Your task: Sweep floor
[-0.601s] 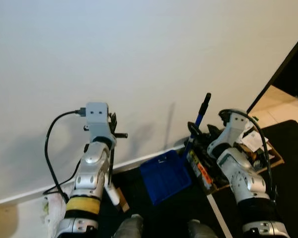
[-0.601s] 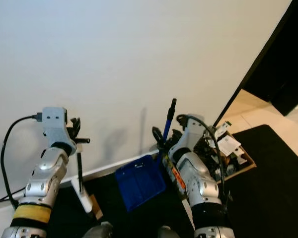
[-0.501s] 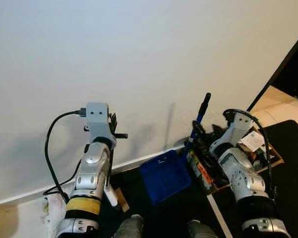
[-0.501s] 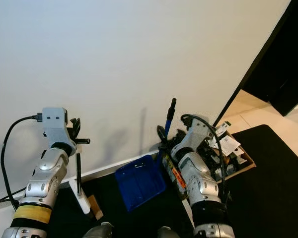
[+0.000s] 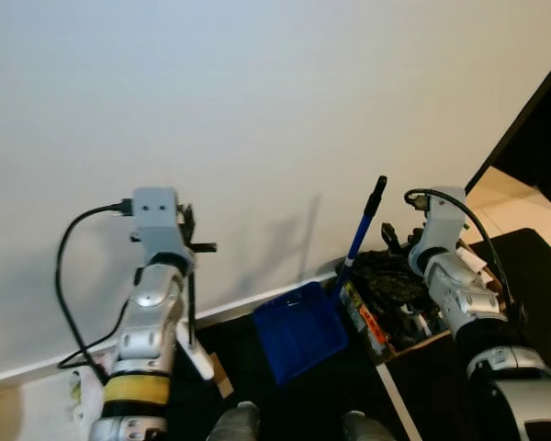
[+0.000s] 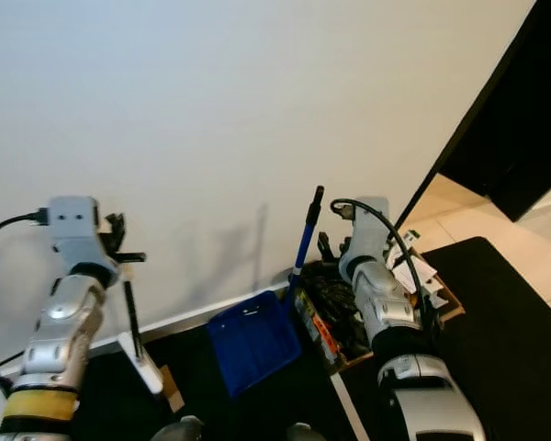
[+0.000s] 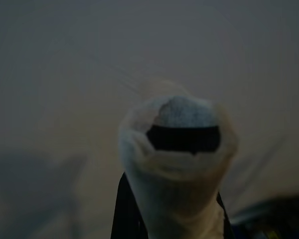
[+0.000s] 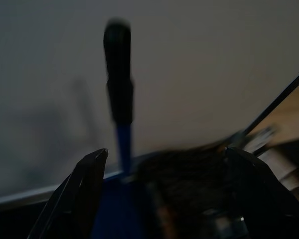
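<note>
Blue dustpan handle stands just left of the spread right fingers

Blue plastic marks the dustpan (image 5: pixel 298 331), lying low in the centre of the left eye frame against the white wall (image 5: pixel 257 110), its long handle (image 5: pixel 361 230) rising up and slightly right to a black grip. The right gripper (image 8: pixel 164 164) is at centre right, fingers spread and grasping nothing; the handle stands just to its left, near but apart, upright between the fingers (image 8: pixel 87 184) in the wrist view. That arm is clearly the nearer one. Below it sits a cardboard box (image 5: pixel 395 317) of dark clutter. At centre left, the left gripper (image 5: pixel 189 253) is clenched on a brush handle (image 7: pixel 177 164), white and tube-like, pointing down to the brush (image 5: pixel 195 354) near the dark floor (image 5: pixel 422 395)
</note>
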Available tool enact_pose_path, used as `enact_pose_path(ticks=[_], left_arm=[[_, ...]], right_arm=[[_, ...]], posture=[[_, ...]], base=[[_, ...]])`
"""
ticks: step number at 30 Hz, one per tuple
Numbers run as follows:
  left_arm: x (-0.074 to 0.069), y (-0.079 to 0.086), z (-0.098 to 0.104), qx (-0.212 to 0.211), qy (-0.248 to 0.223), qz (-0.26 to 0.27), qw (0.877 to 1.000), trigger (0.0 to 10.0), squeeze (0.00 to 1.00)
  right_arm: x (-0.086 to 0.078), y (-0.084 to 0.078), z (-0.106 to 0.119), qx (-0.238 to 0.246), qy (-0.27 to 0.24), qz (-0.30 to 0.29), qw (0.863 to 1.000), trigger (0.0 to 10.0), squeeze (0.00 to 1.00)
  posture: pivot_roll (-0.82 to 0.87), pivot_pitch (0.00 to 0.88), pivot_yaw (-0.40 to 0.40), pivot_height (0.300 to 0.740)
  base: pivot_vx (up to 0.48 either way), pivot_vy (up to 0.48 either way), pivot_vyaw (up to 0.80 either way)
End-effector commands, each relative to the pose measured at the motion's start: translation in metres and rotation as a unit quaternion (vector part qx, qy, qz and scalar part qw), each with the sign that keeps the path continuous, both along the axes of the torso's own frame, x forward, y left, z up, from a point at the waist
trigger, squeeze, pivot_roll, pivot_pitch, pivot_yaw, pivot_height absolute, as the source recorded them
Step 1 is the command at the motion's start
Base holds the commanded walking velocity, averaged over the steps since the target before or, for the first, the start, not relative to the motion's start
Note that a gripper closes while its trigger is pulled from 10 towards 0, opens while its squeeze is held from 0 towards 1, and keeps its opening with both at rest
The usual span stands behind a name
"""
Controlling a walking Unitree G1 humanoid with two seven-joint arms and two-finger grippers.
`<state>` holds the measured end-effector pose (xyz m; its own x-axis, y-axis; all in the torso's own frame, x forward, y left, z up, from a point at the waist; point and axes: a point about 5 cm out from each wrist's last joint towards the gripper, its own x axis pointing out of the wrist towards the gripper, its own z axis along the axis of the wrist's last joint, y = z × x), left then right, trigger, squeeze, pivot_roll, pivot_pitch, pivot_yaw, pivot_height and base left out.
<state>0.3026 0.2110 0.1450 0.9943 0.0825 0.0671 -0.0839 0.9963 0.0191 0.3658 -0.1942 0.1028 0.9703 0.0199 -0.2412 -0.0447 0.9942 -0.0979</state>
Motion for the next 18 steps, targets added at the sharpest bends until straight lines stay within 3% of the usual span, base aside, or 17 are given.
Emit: enact_pose_path(ticks=[1,4,5,11,15,18], left_arm=[[-0.003,0.013,0.032,0.040,-0.048,0.011,0.998,10.0,0.00],[-0.004,0.017,0.049,0.045,-0.069,0.013,0.997,10.0,0.00],[-0.004,0.018,0.063,0.049,-0.086,0.007,0.995,10.0,0.00],[-0.005,0.014,0.095,0.054,-0.118,-0.018,0.991,10.0,0.00],[-0.009,-0.004,0.105,0.049,-0.119,-0.059,0.990,10.0,0.00],[-0.019,-0.032,0.089,0.055,-0.083,-0.111,0.989,10.0,0.00]], right_arm=[[0.003,0.001,0.002,-0.028,-0.017,0.006,0.999,10.0,0.00],[0.006,0.005,0.008,-0.035,-0.033,0.013,0.999,10.0,0.00],[0.008,0.008,0.010,-0.046,-0.037,0.019,0.998,10.0,0.00],[0.010,0.015,0.010,-0.055,-0.035,0.022,0.998,10.0,0.00],[0.013,0.014,0.012,-0.054,-0.035,0.010,0.998,10.0,0.00],[0.015,0.009,0.016,-0.033,-0.041,-0.005,0.999,10.0,0.00]], posture=[[0.25,0.090,-0.092,0.740],[0.26,0.095,-0.092,0.740],[0.26,0.127,-0.087,0.740],[0.29,0.188,-0.077,0.740],[0.31,0.237,-0.058,0.740],[0.33,0.267,-0.041,0.740]], base=[[0.000,0.000,0.00],[0.000,0.000,0.00],[0.000,0.000,0.00],[0.000,0.000,0.00],[0.000,0.000,0.00],[0.000,0.000,0.00]])
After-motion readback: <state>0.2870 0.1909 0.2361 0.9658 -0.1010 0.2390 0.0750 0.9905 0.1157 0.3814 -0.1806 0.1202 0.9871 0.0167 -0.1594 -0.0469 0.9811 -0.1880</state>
